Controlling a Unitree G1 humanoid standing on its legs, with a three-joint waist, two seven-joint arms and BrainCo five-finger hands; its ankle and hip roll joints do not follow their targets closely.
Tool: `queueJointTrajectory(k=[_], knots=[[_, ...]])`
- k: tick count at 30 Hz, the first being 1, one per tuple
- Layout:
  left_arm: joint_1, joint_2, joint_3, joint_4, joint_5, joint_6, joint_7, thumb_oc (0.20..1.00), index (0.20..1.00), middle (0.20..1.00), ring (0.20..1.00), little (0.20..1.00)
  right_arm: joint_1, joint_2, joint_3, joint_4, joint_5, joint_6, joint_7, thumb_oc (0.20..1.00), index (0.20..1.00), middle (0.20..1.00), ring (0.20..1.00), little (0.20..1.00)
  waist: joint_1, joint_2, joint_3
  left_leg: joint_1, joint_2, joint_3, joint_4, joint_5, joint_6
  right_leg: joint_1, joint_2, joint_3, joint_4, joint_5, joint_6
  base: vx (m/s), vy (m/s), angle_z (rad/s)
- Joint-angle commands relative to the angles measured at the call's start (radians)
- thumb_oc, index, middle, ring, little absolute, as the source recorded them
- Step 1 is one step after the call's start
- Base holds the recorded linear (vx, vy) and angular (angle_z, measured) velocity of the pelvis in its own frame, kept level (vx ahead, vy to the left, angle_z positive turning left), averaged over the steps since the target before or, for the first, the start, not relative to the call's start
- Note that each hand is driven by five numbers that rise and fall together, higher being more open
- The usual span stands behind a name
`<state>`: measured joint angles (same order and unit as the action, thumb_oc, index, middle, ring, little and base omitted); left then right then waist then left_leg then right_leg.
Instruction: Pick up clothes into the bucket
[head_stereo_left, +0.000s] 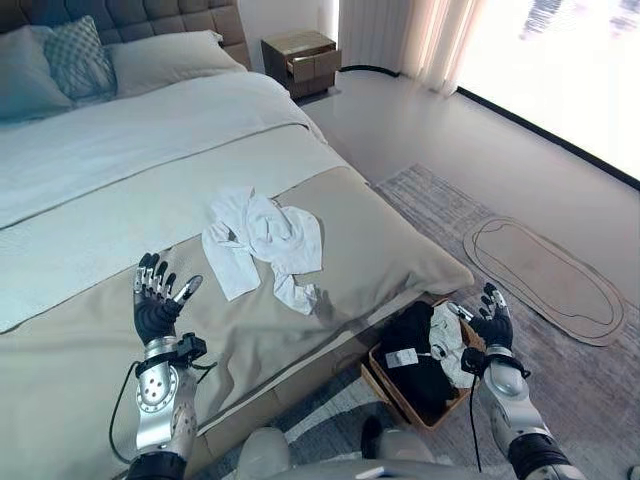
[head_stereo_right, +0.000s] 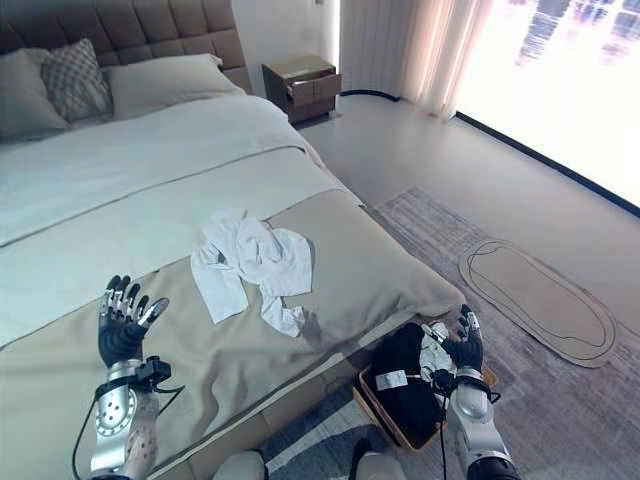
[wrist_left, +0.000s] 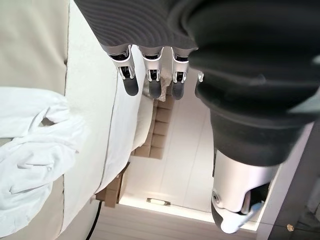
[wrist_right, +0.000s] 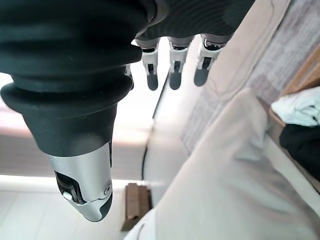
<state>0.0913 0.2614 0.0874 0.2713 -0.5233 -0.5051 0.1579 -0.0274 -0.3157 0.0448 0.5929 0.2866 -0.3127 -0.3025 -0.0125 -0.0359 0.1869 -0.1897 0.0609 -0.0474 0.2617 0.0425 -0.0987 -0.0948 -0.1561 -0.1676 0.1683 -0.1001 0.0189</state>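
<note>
On the bed (head_stereo_left: 380, 240) a white garment (head_stereo_left: 262, 240) still lies unpicked, both the left hand (head_stereo_left: 155, 300) and right hand (head_stereo_left: 493, 322) spread empty, while the basket (head_stereo_left: 385, 385) on the floor already holds dark and white clothes (head_stereo_left: 425, 355)

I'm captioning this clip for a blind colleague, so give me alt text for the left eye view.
A crumpled white garment lies on a beige bed, with the robot's open left hand raised over the bedspread near it. By the foot of the bed, a basket on the floor holds dark and white clothes, and the open right hand hovers beside it.
</note>
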Motion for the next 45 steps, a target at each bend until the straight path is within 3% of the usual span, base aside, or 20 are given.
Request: queueJointTrajectory(k=[1, 7, 8, 9, 11, 12, 13, 14, 16, 17, 18, 19, 20, 22, 25, 30, 36, 45], knots=[[0.015, 0.049, 0.038, -0.049, 0.048, -0.041, 0.004, 1.0, 1.0, 1.0, 1.0, 1.0, -0.033, -0.017, -0.006, -0.069, -0.014, -0.054, -0.002, 1.0, 1.0, 1.0, 1.0, 1.0, 0.015, 0.022, -0.008, -0.088, 0.014, 0.026, -0.146, 0.144, 0.016, 0.115, 0.072, 0.036, -0.056, 0.051, 0.076, 0.14, 0.11, -0.11], [0.012, 0.058, 0.037, -0.053, 0.075, -0.054, 0.02, 1.0, 1.0, 1.0, 1.0, 1.0, -0.047, -0.009, -0.013, -0.071, -0.02, -0.046, -0.013, 1.0, 1.0, 1.0, 1.0, 1.0, 0.003, 0.036, -0.041, -0.003, -0.008, 0.065, -0.197, 0.106, 0.038, 0.154, 0.027, 0.043, -0.066, 0.032, 0.107, 0.18, 0.169, -0.28], [0.014, 0.067, 0.042, -0.068, 0.089, -0.055, 0.033, 1.0, 1.0, 1.0, 1.0, 1.0, -0.06, -0.01, -0.009, -0.068, -0.035, -0.034, -0.018, 1.0, 1.0, 1.0, 1.0, 1.0, 0.014, 0.033, -0.056, 0.035, -0.037, 0.086, -0.192, 0.062, 0.072, 0.15, -0.016, 0.061, -0.011, 0.027, 0.13, 0.2, 0.207, -0.11], [0.014, 0.067, 0.042, -0.069, 0.09, -0.054, 0.034, 1.0, 1.0, 1.0, 1.0, 1.0, -0.06, -0.009, -0.009, -0.068, -0.035, -0.034, -0.018, 1.0, 1.0, 1.0, 1.0, 1.0, 0.016, 0.032, -0.056, 0.035, -0.039, 0.089, -0.192, 0.061, 0.073, 0.148, -0.018, 0.063, -0.006, 0.025, 0.131, 0.25, 0.282, -0.2], [0.007, 0.075, 0.052, -0.075, 0.099, -0.05, 0.046, 1.0, 1.0, 1.0, 1.0, 1.0, -0.073, -0.003, -0.009, -0.08, -0.037, -0.03, -0.019, 1.0, 1.0, 1.0, 1.0, 1.0, 0.023, 0.025, -0.05, 0.055, -0.072, 0.105, -0.181, 0.028, 0.112, 0.096, -0.065, 0.077, 0.154, 0.086, 0.159, 0.1, 0.243, -0.2], [-0.005, 0.097, 0.045, -0.069, 0.121, -0.046, 0.053, 1.0, 1.0, 1.0, 1.0, 1.0, -0.087, 0.001, 0.003, -0.085, -0.036, -0.028, -0.02, 1.0, 1.0, 1.0, 1.0, 1.0, 0.015, 0.027, -0.025, 0.074, -0.097, 0.108, -0.169, 0.012, 0.143, 0.035, -0.082, 0.107, 0.29, 0.185, 0.153, 0.07, 0.238, 0.03], [-0.007, 0.097, 0.046, -0.068, 0.122, -0.046, 0.053, 1.0, 1.0, 1.0, 1.0, 1.0, -0.088, 0.001, 0.003, -0.084, -0.036, -0.029, -0.02, 1.0, 1.0, 1.0, 1.0, 1.0, 0.017, 0.025, -0.024, 0.073, -0.099, 0.11, -0.167, 0.011, 0.144, 0.031, -0.083, 0.11, 0.296, 0.184, 0.155, 0.02, 0.263, 0.11], [-0.027, 0.12, 0.031, -0.056, 0.146, -0.04, 0.068, 1.0, 1.0, 1.0, 1.0, 1.0, -0.109, 0.009, 0.018, -0.09, -0.033, -0.028, -0.023, 1.0, 1.0, 1.0, 1.0, 1.0, 0.009, 0.04, 0.008, 0.085, -0.101, 0.102, -0.159, -0.001, 0.162, -0.036, -0.074, 0.116, 0.391, 0.189, 0.132, -0.01, 0.122, 0.09], [-0.035, 0.126, 0.027, -0.041, 0.155, -0.039, 0.073, 1.0, 1.0, 1.0, 1.0, 1.0, -0.121, 0.009, 0.025, -0.085, -0.034, -0.028, -0.024, 1.0, 1.0, 1.0, 1.0, 1.0, 0.007, 0.04, 0.011, 0.092, -0.107, 0.102, -0.161, -0.01, 0.165, -0.059, -0.087, 0.096, 0.386, 0.172, 0.129, 0.05, 0.102, -0.02], [-0.07, 0.15, 0.007, 0.01, 0.19, -0.036, 0.094, 1.0, 1.0, 1.0, 1.0, 1.0, -0.147, 0.0, 0.039, -0.076, -0.03, -0.026, -0.021, 1.0, 1.0, 1.0, 1.0, 1.0, -0.007, 0.039, 0.021, 0.103, -0.113, 0.091, -0.18, -0.017, 0.154, -0.101, -0.096, 0.073, 0.283, 0.158, 0.128, 0.09, 0.049, -0.07], [-0.074, 0.15, 0.006, 0.014, 0.192, -0.038, 0.096, 1.0, 1.0, 1.0, 1.0, 1.0, -0.148, 0.0, 0.039, -0.075, -0.03, -0.027, -0.021, 1.0, 1.0, 1.0, 1.0, 1.0, -0.008, 0.04, 0.022, 0.104, -0.112, 0.089, -0.18, -0.018, 0.153, -0.098, -0.095, 0.07, 0.279, 0.157, 0.127, 0.06, -0.062, -0.17], [-0.115, 0.174, -0.011, 0.041, 0.238, -0.033, 0.135, 1.0, 1.0, 1.0, 1.0, 1.0, -0.164, -0.01, 0.048, -0.081, -0.025, -0.027, -0.022, 1.0, 1.0, 1.0, 1.0, 1.0, -0.022, 0.026, 0.044, 0.093, -0.118, 0.08, -0.175, -0.03, 0.137, -0.122, -0.12, 0.048, 0.136, 0.183, 0.144, 0.02, -0.076, -0.14], [-0.118, 0.174, -0.012, 0.043, 0.241, -0.034, 0.138, 1.0, 1.0, 1.0, 1.0, 1.0, -0.166, -0.01, 0.047, -0.081, -0.025, -0.027, -0.022, 1.0, 1.0, 1.0, 1.0, 1.0, -0.024, 0.028, 0.046, 0.092, -0.116, 0.078, -0.173, -0.032, 0.136, -0.117, -0.119, 0.044, 0.129, 0.185, 0.144, 0.0, -0.131, -0.07], [-0.192, 0.206, -0.049, 0.102, 0.331, -0.017, 0.202, 1.0, 1.0, 1.0, 1.0, 1.0, -0.174, -0.016, 0.064, -0.095, -0.023, -0.027, -0.024, 1.0, 1.0, 1.0, 1.0, 1.0, -0.044, -0.002, 0.066, 0.045, -0.112, 0.087, -0.119, -0.058, 0.117, -0.1, -0.15, 0.01, -0.031, 0.235, 0.175, 0.04, -0.125, 0.17], [-0.256, 0.225, -0.08, 0.132, 0.383, -0.006, 0.255, 1.0, 1.0, 1.0, 1.0, 1.0, -0.199, -0.027, 0.084, -0.103, -0.02, -0.031, -0.03, 1.0, 1.0, 1.0, 1.0, 1.0, -0.048, -0.009, 0.08, -0.01, -0.094, 0.104, -0.099, -0.057, 0.108, -0.118, -0.139, 0.015, -0.061, 0.244, 0.175, -0.06, -0.049, 0.41], [-0.484, 0.293, -0.166, 0.262, 0.543, 0.065, 0.399, 1.0, 1.0, 1.0, 1.0, 1.0, -0.266, -0.063, 0.117, -0.103, -0.028, -0.046, -0.065, 1.0, 1.0, 1.0, 1.0, 1.0, -0.088, -0.022, 0.163, -0.19, -0.064, 0.11, -0.014, -0.047, 0.091, -0.252, -0.121, 0.033, -0.06, 0.258, 0.165, -0.14, -0.051, -0.2], [-0.669, 0.381, -0.228, 0.321, 0.628, 0.12, 0.47, 1.0, 1.0, 1.0, 1.0, 1.0, -0.313, -0.083, 0.139, -0.105, -0.012, -0.067, -0.092, 1.0, 1.0, 1.0, 1.0, 1.0, -0.113, -0.036, 0.224, -0.354, -0.051, 0.121, 0.038, -0.036, 0.083, -0.401, -0.109, 0.061, -0.05, 0.283, 0.164, -0.1, -0.01, -0.14], [-0.952, 0.534, -0.285, 0.409, 0.67, 0.18, 0.531, 1.0, 1.0, 1.0, 1.0, 1.0, -0.321, -0.118, 0.137, -0.17, -0.016, -0.099, -0.099, 1.0, 1.0, 1.0, 1.0, 1.0, -0.148, -0.025, 0.28, -0.619, -0.045, 0.127, 0.122, -0.045, 0.072, -0.65, -0.116, 0.087, -0.016, 0.315, 0.176, -0.05, 0.026, -0.08]])
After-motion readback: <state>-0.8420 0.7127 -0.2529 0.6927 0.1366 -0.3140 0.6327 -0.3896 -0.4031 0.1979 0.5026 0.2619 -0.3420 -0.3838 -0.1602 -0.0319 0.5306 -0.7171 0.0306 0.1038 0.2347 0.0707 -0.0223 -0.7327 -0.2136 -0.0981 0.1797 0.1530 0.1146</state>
